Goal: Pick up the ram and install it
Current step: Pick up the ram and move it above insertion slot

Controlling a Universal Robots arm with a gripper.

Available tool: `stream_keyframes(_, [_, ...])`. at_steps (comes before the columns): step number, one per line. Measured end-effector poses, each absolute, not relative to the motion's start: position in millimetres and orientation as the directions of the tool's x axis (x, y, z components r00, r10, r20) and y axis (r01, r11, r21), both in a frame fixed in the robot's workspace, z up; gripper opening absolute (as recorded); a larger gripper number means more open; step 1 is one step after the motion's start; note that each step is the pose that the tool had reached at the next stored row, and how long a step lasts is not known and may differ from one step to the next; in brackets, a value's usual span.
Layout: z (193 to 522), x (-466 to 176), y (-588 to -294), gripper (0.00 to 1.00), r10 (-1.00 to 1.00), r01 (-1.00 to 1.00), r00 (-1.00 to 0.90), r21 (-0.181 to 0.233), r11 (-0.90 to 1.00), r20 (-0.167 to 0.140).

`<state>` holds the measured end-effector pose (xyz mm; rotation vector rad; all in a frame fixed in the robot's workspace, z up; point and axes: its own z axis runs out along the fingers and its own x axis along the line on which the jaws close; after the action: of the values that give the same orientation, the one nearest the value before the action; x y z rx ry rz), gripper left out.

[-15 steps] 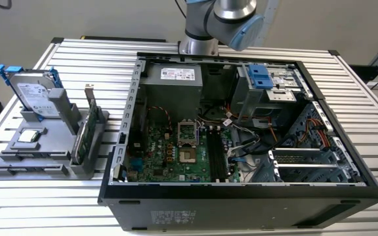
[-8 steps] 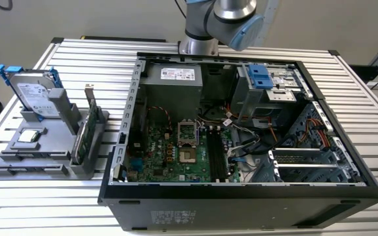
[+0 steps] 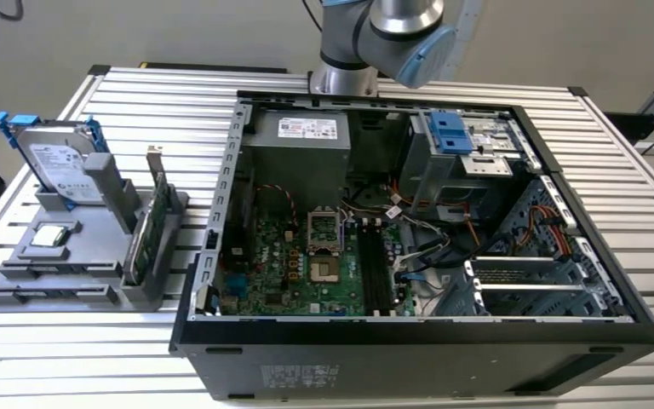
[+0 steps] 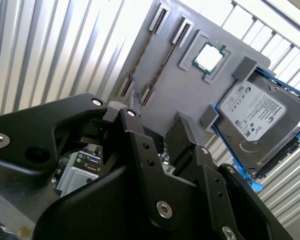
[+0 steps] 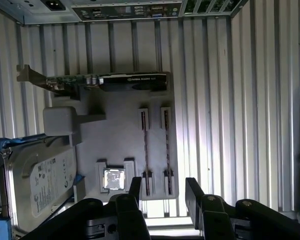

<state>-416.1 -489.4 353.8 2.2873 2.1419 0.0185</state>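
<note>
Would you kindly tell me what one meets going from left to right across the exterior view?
First the hard drive, then the green expansion card, the motherboard, and the blue drive bracket.

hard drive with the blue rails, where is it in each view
Exterior view: the hard drive stands on edge at the grey tray's far end, on the exterior view's left of the computer case.
Second wrist view: the hard drive sits next to the square chip.
First wrist view: the hard drive beside that chip.
Shared landmark: the square chip.
</note>
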Motion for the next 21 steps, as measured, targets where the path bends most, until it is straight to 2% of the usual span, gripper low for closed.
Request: stream_keyframes(21, [347.0, -416.1, -489.4, 1.0, 0.998, 0.998, 0.066, 0.014, -0.066, 0.003])
